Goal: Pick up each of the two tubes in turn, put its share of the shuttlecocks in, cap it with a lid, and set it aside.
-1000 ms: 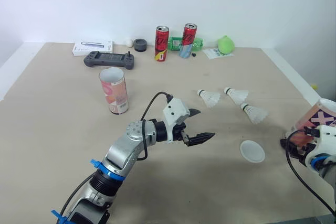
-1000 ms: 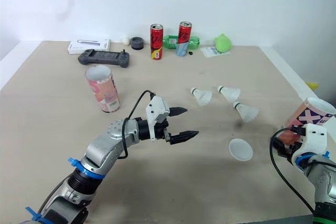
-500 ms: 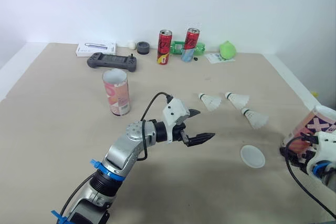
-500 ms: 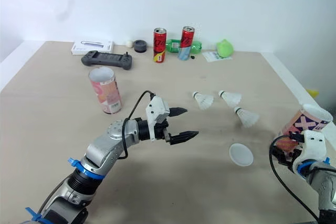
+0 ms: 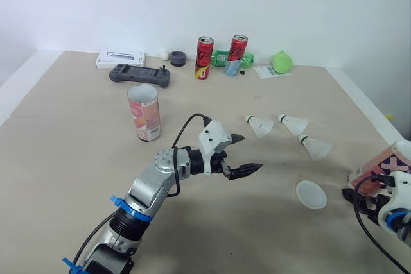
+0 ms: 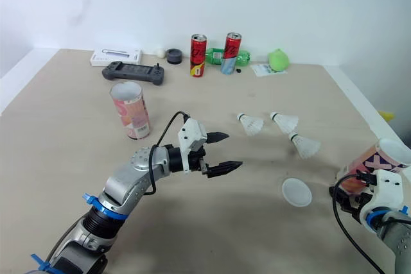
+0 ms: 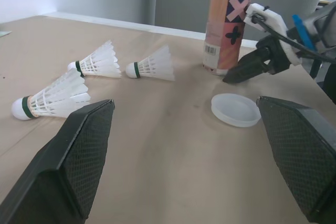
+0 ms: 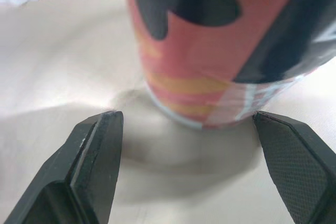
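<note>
My right tool [image 8: 186,121] is wide open and empty. The patterned tube [image 7: 227,27] stands upright just ahead of it, near the right edge of the surface [image 5: 64,158], long axis vertical, centred on the gap. The left tool [image 5: 252,151], also open and empty, hovers well apart, so the right arm is nearer.

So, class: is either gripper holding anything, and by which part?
Nothing is held. The left gripper hangs open over the table; the right gripper is open beside the patterned tube, not gripping it.
</note>
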You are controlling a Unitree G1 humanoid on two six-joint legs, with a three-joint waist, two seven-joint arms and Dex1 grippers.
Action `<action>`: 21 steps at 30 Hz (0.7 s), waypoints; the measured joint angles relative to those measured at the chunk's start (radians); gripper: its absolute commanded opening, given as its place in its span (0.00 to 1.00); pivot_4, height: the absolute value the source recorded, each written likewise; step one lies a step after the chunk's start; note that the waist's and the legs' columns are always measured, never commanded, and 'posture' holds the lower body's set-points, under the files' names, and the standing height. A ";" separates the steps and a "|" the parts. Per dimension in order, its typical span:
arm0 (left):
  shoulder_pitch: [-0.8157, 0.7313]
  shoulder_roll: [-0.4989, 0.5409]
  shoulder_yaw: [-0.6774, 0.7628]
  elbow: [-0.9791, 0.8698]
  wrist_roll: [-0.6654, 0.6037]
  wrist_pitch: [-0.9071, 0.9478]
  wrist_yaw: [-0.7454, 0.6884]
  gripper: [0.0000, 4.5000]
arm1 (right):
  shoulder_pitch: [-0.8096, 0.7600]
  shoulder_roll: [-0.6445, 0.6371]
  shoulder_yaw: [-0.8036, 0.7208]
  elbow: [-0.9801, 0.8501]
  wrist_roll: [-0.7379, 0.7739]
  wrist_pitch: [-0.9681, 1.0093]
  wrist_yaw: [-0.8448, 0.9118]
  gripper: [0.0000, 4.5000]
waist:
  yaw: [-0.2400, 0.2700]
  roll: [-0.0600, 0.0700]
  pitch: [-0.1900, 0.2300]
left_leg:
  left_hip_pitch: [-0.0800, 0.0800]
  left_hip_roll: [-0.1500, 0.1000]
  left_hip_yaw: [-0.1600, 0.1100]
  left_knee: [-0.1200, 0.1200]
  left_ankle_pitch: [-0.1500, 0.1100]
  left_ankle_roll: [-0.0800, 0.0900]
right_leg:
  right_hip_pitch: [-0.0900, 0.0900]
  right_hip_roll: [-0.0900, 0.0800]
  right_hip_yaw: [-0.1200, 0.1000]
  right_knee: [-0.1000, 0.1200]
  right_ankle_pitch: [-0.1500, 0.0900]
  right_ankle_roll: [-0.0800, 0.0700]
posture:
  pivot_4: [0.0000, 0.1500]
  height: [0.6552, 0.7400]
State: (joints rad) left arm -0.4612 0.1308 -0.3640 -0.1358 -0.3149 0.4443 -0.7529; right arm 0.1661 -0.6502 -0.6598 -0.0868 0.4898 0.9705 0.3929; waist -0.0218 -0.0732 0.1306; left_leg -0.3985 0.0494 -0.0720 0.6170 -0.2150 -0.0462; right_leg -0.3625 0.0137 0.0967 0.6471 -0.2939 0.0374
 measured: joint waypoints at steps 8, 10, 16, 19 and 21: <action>0.000 0.000 0.004 0.002 0.000 -0.006 -0.001 1.00 | 0.103 0.045 -0.044 -0.068 0.007 -0.119 0.066 0.94 | 0.000 0.013 0.007 | -0.001 0.000 0.000 0.000 0.000 0.000 | 0.000 0.000 -0.001 0.001 -0.001 0.000 | 1.00 1.00; 0.000 0.000 0.010 0.006 0.000 -0.012 -0.001 1.00 | 0.136 0.060 -0.051 -0.097 0.010 -0.150 0.089 0.94 | 0.000 0.018 0.009 | -0.001 0.000 0.000 0.000 -0.001 0.000 | -0.001 0.000 0.000 0.001 -0.001 0.000 | 1.00 1.00; 0.018 0.014 0.048 0.009 0.000 -0.042 0.003 1.00 | 0.282 0.159 -0.069 -0.258 0.108 -0.296 0.245 0.94 | -0.006 0.037 0.019 | -0.001 -0.001 0.002 0.000 -0.001 0.000 | -0.003 0.000 0.003 0.003 -0.002 0.001 | 1.00 1.00; 0.067 0.033 0.076 0.002 0.001 -0.061 0.019 1.00 | 0.378 0.180 -0.045 -0.416 0.238 -0.304 0.350 0.94 | -0.012 0.057 0.026 | -0.005 -0.004 0.006 0.001 -0.001 0.000 | -0.008 -0.003 0.008 0.005 -0.002 0.004 | 1.00 1.00; 0.134 0.075 0.126 -0.022 0.002 -0.068 0.048 1.00 | 0.387 0.174 -0.034 -0.531 0.323 -0.304 0.379 0.94 | -0.022 0.064 0.028 | -0.004 -0.004 0.009 0.001 -0.001 0.000 | -0.010 -0.003 0.011 0.009 -0.002 0.005 | 1.00 1.00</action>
State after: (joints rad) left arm -0.3267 0.2059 -0.2377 -0.1573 -0.3133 0.3762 -0.7053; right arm 0.5529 -0.4765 -0.6937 -0.6180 0.8131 0.6663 0.7716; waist -0.0442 -0.0089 0.1590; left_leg -0.4028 0.0459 -0.0631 0.6179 -0.2157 -0.0462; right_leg -0.3721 0.0112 0.1078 0.6557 -0.2956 0.0421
